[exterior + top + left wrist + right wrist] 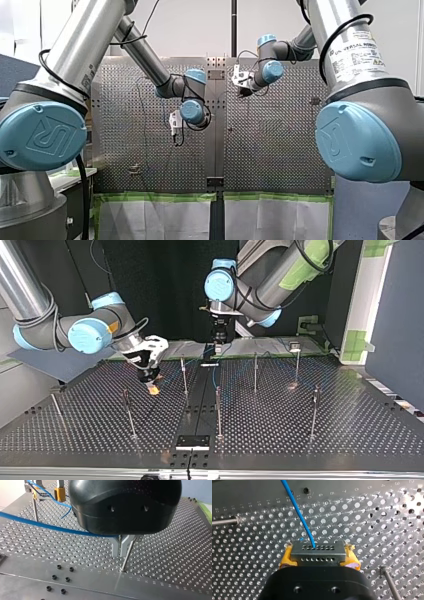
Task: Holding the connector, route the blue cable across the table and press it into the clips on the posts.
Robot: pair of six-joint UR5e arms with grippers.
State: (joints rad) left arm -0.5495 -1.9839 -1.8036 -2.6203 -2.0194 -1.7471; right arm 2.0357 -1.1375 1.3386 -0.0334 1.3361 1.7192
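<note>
A grey connector (317,553) with rows of small holes sits between the yellow pads (286,559) of my right gripper (319,555), which is shut on it. The blue cable (298,512) leaves the connector and runs away over the perforated table (374,517). At the top view's left, my right gripper (152,385) hangs low over the table. My left gripper (120,554) has its metal fingers shut on the blue cable (50,527), right beside a thin post (128,553). In the top view my left gripper (218,346) points down near the table's far middle.
Several thin metal posts stand on the table (310,450), among them ones at the middle (218,410), left (129,412) and right (314,410). A black plate (192,441) sits at the near edge. Black bolts (60,566) dot the seam strip under my left gripper.
</note>
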